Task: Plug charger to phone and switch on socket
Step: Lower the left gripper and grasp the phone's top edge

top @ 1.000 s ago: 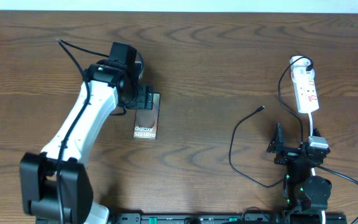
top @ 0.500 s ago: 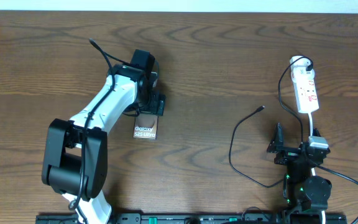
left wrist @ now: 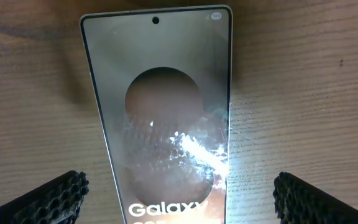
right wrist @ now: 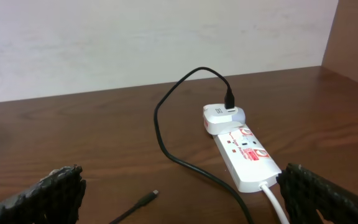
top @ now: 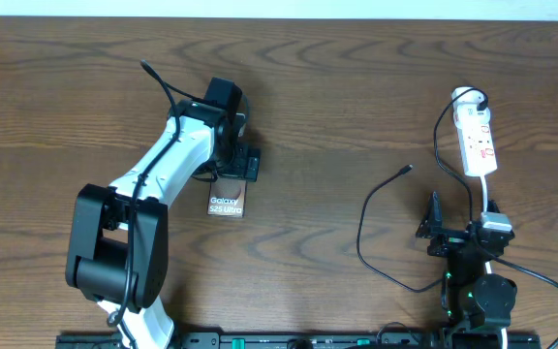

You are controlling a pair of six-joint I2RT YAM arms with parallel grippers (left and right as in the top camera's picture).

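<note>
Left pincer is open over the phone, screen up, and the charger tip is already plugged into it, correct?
Not quite. The left pincer is open over the phone, screen up, but the charger tip is not plugged in. The overhead view shows it lying free on the table, far from the phone, near the socket.

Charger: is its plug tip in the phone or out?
Out. The charger's plug tip lies loose on the table, well away from the phone.
</note>
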